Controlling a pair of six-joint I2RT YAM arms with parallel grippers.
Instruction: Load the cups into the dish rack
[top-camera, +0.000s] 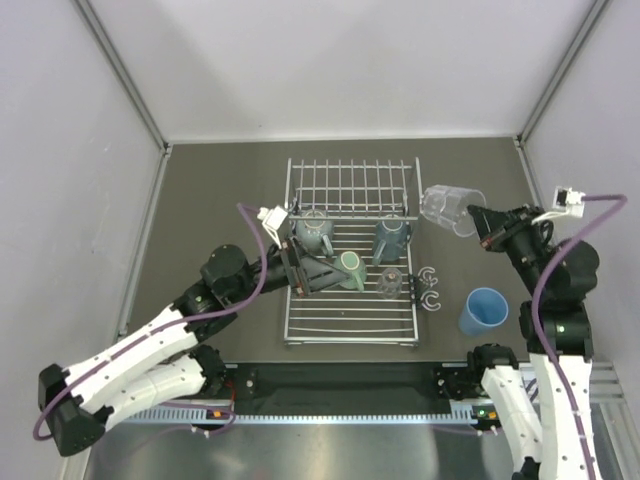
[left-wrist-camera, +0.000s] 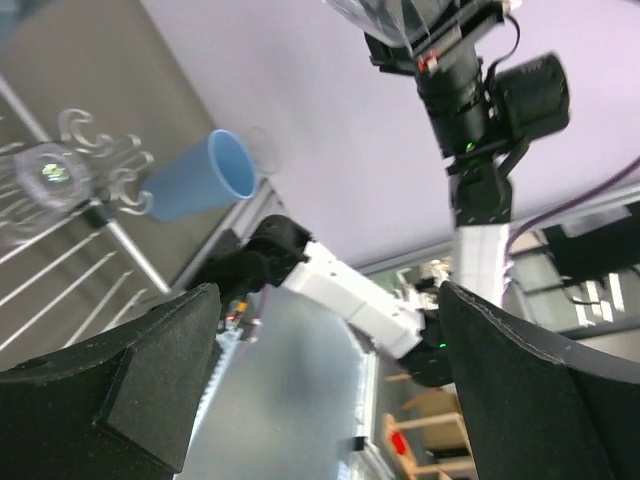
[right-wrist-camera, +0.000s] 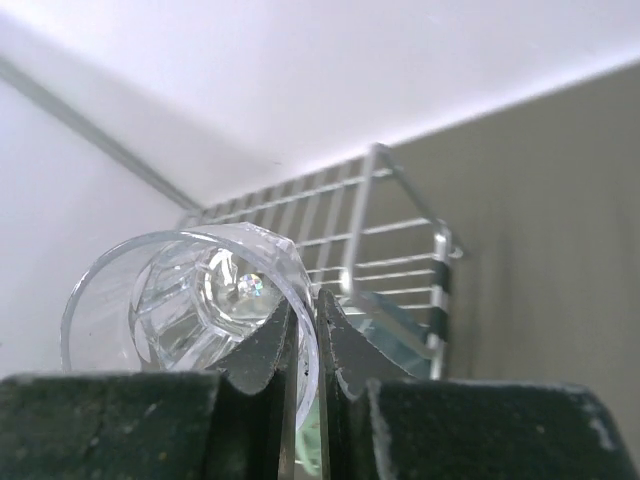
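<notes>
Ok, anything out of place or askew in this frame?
The blue tumbler stands upright on the table, right of the rack, not loaded yet. The green mug in the rack sits upside down like the other mugs. Nothing spilled or broken.

White arm links (top-camera: 130, 355), black joints (top-camera: 225, 272), purple cables (top-camera: 605, 199), black fingers (left-wrist-camera: 130, 400)

top cam looks down on table (top-camera: 200, 220) from behind me. l wrist cam faces right arm (left-wrist-camera: 470, 100); r wrist cam close on dish rack (right-wrist-camera: 358, 235), shared w/ top.
</notes>
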